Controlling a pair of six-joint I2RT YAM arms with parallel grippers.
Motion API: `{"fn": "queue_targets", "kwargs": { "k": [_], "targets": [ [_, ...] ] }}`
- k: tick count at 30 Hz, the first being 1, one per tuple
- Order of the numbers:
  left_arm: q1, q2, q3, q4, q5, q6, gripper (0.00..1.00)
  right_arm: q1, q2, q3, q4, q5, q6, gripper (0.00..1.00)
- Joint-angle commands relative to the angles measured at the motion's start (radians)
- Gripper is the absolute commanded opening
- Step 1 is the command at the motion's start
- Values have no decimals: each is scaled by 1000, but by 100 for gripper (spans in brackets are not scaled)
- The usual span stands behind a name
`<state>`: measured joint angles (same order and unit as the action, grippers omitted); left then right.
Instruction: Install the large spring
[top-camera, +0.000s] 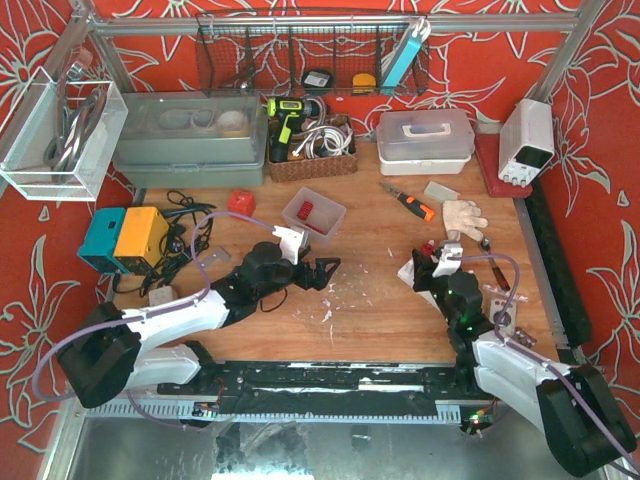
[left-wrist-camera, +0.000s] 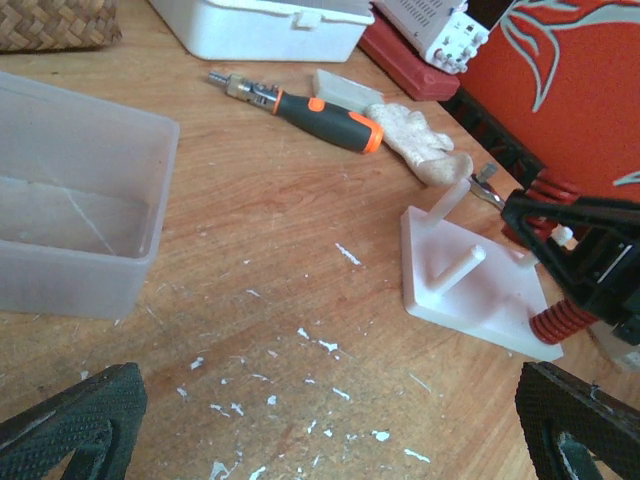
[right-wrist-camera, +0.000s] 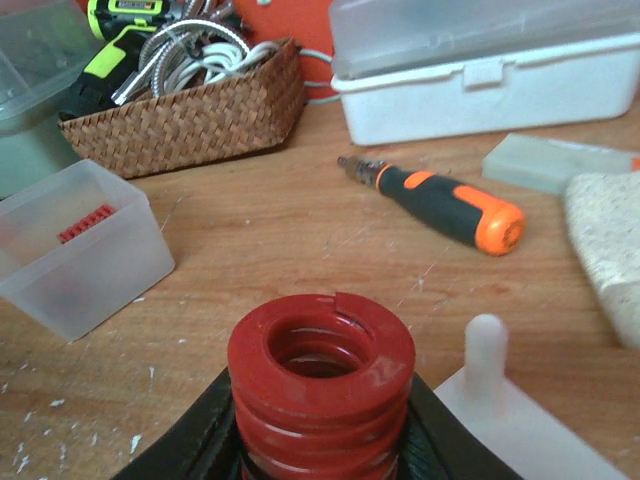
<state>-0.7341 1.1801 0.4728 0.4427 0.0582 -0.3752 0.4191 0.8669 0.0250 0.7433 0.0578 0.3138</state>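
While the right hand grips the red spring by its sides, the coil's open end faces the wrist camera. Its 2 black fingers are closed on the outer turns, so the hollow middle is left free, probably so that it can slide down over a peg. The spring is held in the air above the white base, which lies flat on the table. Seen from the right wrist, 1 bare peg stands just beside the coil. The lower end does not yet sit on a peg.

The left hand is spread fully open and holds nothing. It hovers above the table, between the clear bin and the base. It looks held back to keep out of the way, though it is near enough to steady the base if that shifts under a push. A screwdriver lies well apart, farther back.

The likely step is lining the spring up with its peg, and a tilted coil could snag on the tip.
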Motion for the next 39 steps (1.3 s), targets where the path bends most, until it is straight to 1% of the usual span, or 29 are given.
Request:
{"fn": "queue_targets", "kwargs": {
  "k": [1, 5, 15, 20, 23, 26, 29, 32, 39],
  "targets": [
    [-6, -39, -4, 20, -8, 6, 100, -6, 40, 12, 69, -57, 85, 0],
    [-7, -37, -4, 22, -2, 3, 100, -5, 67, 24, 72, -80, 102, 0],
    [-11, -43, -3, 19, -1, 3, 100, -5, -21, 30, -15, -81, 28, 0],
    [-13, -45, -3, 18, -6, 4, 100, -3, 10, 15, 22, -67, 10, 0],
    [-13, -42, -4, 19, -8, 5, 100, 7, 29, 30, 5, -60, -11, 0],
    [-13, -42, -2, 19, 1, 5, 100, 33, 38, 24, 18, -2, -35, 0],
    [-13, -45, -3, 21, 2, 3, 100, 41, 51, 26, 30, 12, -40, 0],
    [-13, -42, -3, 22, 3, 1, 100, 57, 83, 37, 51, 8, -42, 0],
    [-14, -48, -3, 17, -1, 3, 100, 95, 156, 39, 108, 54, -53, 0]
  ]
}}
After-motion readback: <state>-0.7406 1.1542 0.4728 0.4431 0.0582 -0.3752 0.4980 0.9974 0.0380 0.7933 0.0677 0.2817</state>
